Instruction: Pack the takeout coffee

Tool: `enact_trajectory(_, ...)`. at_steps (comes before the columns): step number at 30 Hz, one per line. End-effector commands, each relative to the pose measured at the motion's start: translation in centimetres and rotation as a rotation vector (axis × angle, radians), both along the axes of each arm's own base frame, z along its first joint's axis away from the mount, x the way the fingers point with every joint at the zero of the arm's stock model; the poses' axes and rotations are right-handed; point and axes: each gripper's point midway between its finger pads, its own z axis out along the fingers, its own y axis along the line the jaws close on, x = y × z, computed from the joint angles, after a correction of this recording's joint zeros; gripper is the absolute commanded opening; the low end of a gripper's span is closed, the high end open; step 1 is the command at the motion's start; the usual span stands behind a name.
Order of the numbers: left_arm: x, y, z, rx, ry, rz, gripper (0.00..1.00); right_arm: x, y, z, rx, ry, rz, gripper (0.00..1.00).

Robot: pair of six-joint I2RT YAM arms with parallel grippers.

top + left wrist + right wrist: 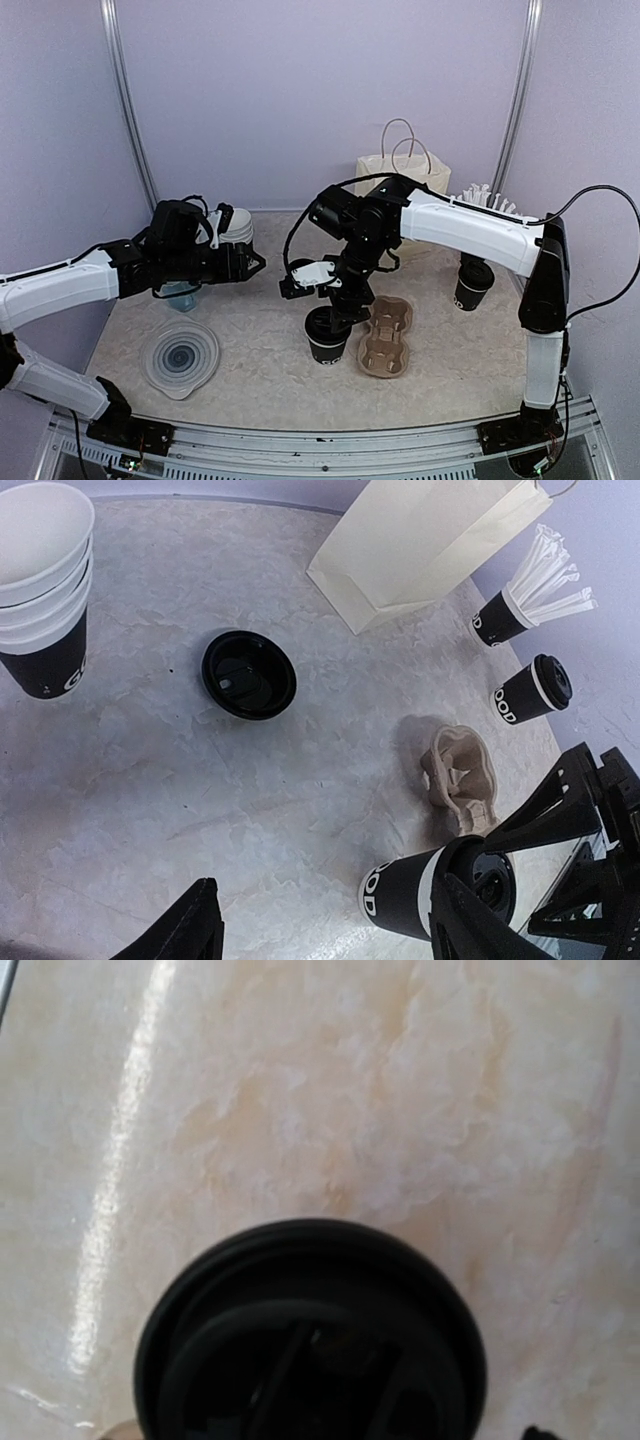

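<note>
A black takeout coffee cup (328, 342) with a black lid stands at the table's middle, just left of the brown pulp carrier tray (387, 334). My right gripper (335, 312) hovers right over it. In the right wrist view the lid (310, 1345) fills the lower frame with no finger on it. In the left wrist view that cup (415, 892) shows beside the tray (460, 780). A second lidded cup (472, 285) stands at the right. My left gripper (254, 265) is open and empty, off to the left, its fingers (190, 925) spread wide.
A loose black lid (248, 675) lies on the table. A nested stack of lidless cups (235, 226) stands back left, a paper bag (402, 168) and a cup of white straws (487, 203) at the back. A clear round lid (180, 358) lies front left.
</note>
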Motion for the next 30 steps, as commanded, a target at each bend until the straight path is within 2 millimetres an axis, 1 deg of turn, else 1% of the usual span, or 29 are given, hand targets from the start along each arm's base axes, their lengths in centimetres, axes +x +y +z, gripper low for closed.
enact_trajectory(1,-0.6,-0.8,0.3,-0.072,0.018,-0.034,0.7,-0.5,0.2,2.8,0.061,-0.008,0.007,0.87)
enact_trajectory(4,-2.0,-2.2,0.4,-0.152,0.063,-0.096,0.7,0.6,-0.9,5.2,0.15,0.025,-0.058,0.86)
enact_trajectory(5,-2.5,-2.7,0.4,-0.173,0.081,-0.117,0.7,1.8,-1.5,5.6,0.184,0.041,-0.109,0.86)
enact_trajectory(7,-3.6,-3.9,0.0,-0.203,0.125,-0.154,0.7,3.2,-2.8,5.7,0.23,0.072,-0.19,0.85)
enact_trajectory(9,-4.8,-5.4,-0.2,-0.216,0.15,-0.199,0.7,4.3,-4.1,4.9,0.258,0.107,-0.274,0.84)
enact_trajectory(10,-5.3,-6.1,-0.7,-0.215,0.168,-0.216,0.7,4.7,-4.6,4.5,0.279,0.134,-0.314,0.83)
enact_trajectory(11,-5.8,-6.7,-0.9,-0.215,0.181,-0.231,0.7,5.0,-5.3,3.7,0.285,0.17,-0.362,0.81)
enact_trajectory(13,-6.3,-7.7,-2.3,-0.195,0.218,-0.245,0.69,5.2,-6.2,2.5,0.302,0.231,-0.424,0.78)
enact_trajectory(16,-6.6,-8.8,-3.7,-0.185,0.256,-0.254,0.66,4.7,-7.1,0.9,0.308,0.32,-0.465,0.75)
enact_trajectory(21,-7.1,-9.7,-4.7,-0.196,0.284,-0.28,0.62,2.7,-6.6,-0.7,0.312,0.477,-0.448,0.72)
enact_trajectory(22,-7.0,-10.1,-4.3,-0.213,0.269,-0.287,0.61,2.6,-6.5,-1.0,0.312,0.498,-0.447,0.72)
enact_trajectory(25,-6.8,-10.2,-4.6,-0.215,0.269,-0.288,0.6,2.7,-5.9,-1.4,0.314,0.539,-0.447,0.67)
enact_trajectory(30,-6.6,-10.8,-5.2,-0.22,0.281,-0.3,0.56,3.3,-4.9,-1.5,0.317,0.583,-0.453,0.62)
